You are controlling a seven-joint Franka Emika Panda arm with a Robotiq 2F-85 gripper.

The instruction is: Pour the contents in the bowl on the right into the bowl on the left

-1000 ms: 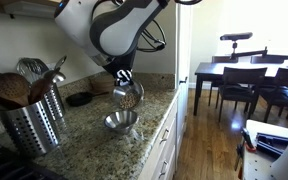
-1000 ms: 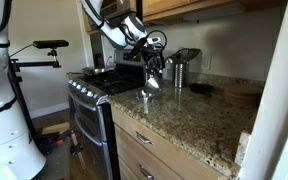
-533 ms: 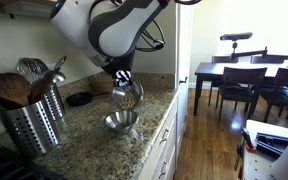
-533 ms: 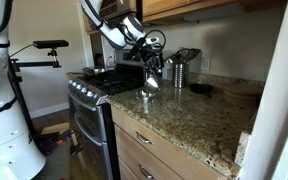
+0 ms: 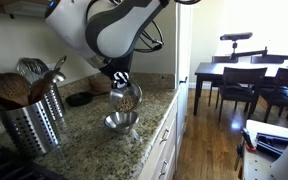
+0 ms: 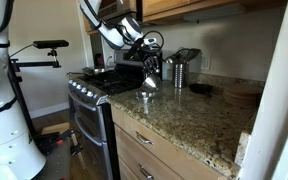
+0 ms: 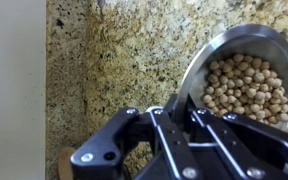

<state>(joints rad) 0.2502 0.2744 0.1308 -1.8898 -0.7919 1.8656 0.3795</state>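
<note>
Much of my claw [image 7: 172, 122] is hard to read. The wrist view shows only its black metal linkages along the near edge, and the fingertips are hidden where they meet the rim. It is clenched on the rim of the filled bowl [image 7: 246, 78], a shiny round steel bowl tipped on its side and just short of the right edge. Pale, round, chickpea-like pellets [image 7: 246, 85] are heaped inside it. Below lies the granite countertop [image 7: 114, 50], speckled tan and brown. A plain pale strip runs down the left, and I cannot tell what that is.

In an exterior view the filled bowl [image 5: 127, 98] hangs tilted in the air from my claw [image 5: 124, 80], just above the second steel bowl [image 5: 121, 122]. That one sits on the counter near its front edge and shows only as a sliver at the right edge of the wrist view. Its inside is too small to make out. To the left stands a perforated steel utensil holder [image 5: 32, 128] crowded with wooden spoons and wire tools. Far right there is a dark wooden dining table [image 5: 242, 72] with chairs, partly cut off.

In an exterior view from the opposite side a black stove [image 6: 92, 92] appears, set against the counter. There both bowls show small but separate under my claw [image 6: 150, 70].
</note>
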